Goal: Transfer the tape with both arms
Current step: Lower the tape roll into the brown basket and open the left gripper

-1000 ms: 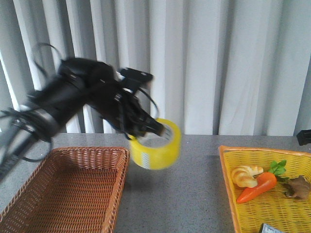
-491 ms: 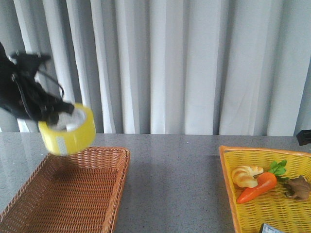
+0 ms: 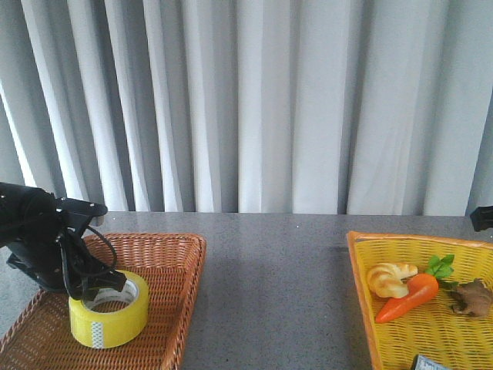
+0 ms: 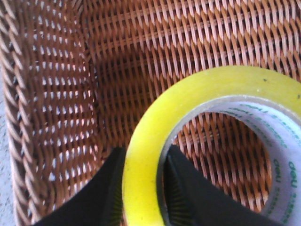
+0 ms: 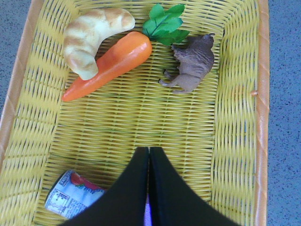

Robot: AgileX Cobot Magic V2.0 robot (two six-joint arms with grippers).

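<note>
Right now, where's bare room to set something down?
The grey table between the brown basket and yellow basket. The brown basket's near-right floor is free too; the tape and left gripper crowd its left side.

yellow tape (image 3: pixel 108 312), brown woven basket (image 3: pixel 166 266)

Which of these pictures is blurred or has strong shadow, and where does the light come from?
Front view: sharp, the left gripper unblurred, soft backlight through the curtain. Left wrist view: the tape slightly soft up close, a dark shadow on the brown basket. Right wrist view: even light, the carrot crisp.
</note>
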